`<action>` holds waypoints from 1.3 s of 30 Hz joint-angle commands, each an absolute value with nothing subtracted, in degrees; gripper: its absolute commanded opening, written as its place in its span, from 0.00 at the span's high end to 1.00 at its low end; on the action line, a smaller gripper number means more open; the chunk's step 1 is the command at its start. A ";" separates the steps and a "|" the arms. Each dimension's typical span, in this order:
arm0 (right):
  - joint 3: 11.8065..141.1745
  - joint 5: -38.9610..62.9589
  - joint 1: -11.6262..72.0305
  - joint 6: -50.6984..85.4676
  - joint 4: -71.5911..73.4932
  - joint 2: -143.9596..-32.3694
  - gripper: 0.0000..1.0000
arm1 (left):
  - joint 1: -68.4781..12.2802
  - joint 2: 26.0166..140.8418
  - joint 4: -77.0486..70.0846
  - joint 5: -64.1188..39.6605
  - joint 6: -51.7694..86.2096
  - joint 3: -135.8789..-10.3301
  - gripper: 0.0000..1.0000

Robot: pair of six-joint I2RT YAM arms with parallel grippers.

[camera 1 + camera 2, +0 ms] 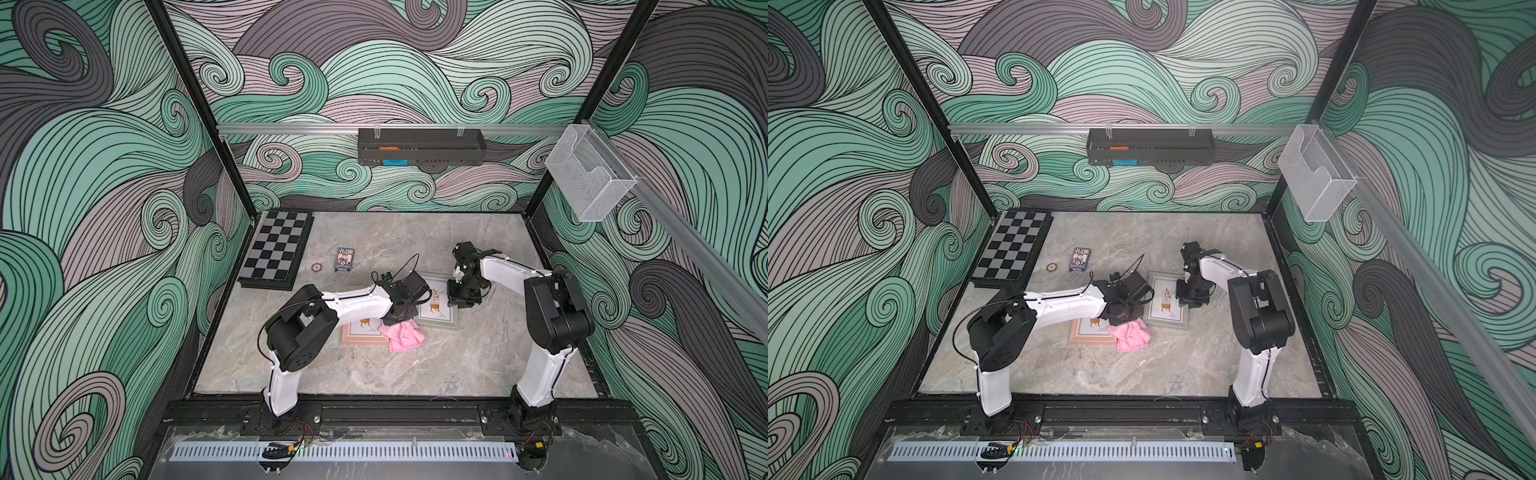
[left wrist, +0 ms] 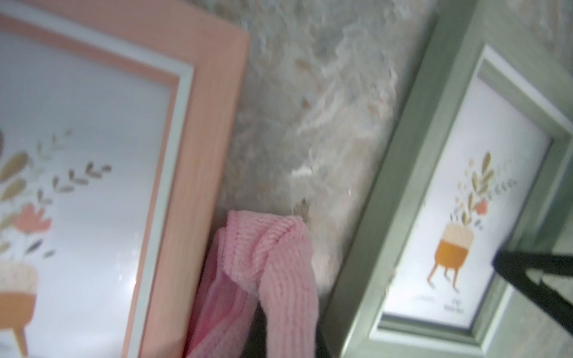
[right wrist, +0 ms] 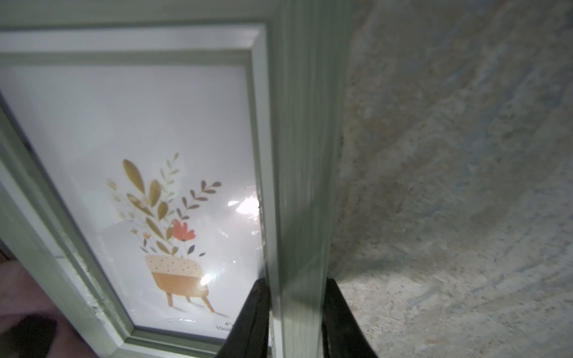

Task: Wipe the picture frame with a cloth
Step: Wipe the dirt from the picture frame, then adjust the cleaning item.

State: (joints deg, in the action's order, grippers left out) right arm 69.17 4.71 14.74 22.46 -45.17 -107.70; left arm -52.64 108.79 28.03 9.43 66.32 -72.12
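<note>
So we're looking at two picture frames lying flat, side by side, around the middle of the table (image 1: 415,374): a pink frame (image 1: 362,332) and a green frame (image 1: 436,311), both carrying the same little potted-plant print.

The left claw (image 1: 400,321) is hanging over the gap between them, pressed together on a bunched-up fold of the cloth (image 1: 406,337). In the left wrist view that pink cloth (image 2: 269,263) is sitting right in the strip of table between the two frames, up against the pink frame's edge. In both top views the loose part is spilling onto the table toward the robot's side, covering the pink frame's near corner and ending just beside the green frame's corner. We can't tell whether it's actually touching the green one.

The right claw (image 3: 294,319) is pinching the green frame's outer side rail, with one of its fingers (image 3: 248,322) on the glass side and the other on the table side.

Off to the left, well apart from all this, a chessboard (image 1: 276,249), a box of playing cards (image 1: 344,259) and a small ring (image 1: 318,267) are sitting on the table.
</note>
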 commanded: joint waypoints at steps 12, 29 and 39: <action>67.19 1.20 16.20 17.81 -42.53 -92.56 0.42 | -45.63 90.92 23.36 -1.90 52.07 -70.30 1.00; 59.04 52.78 24.80 20.39 -16.88 -78.31 0.20 | -34.64 79.72 -8.38 -38.00 57.45 -55.15 1.00; 57.58 51.16 27.67 21.42 -14.97 -77.09 0.20 | -34.12 80.23 -13.77 -37.10 62.41 -55.55 1.00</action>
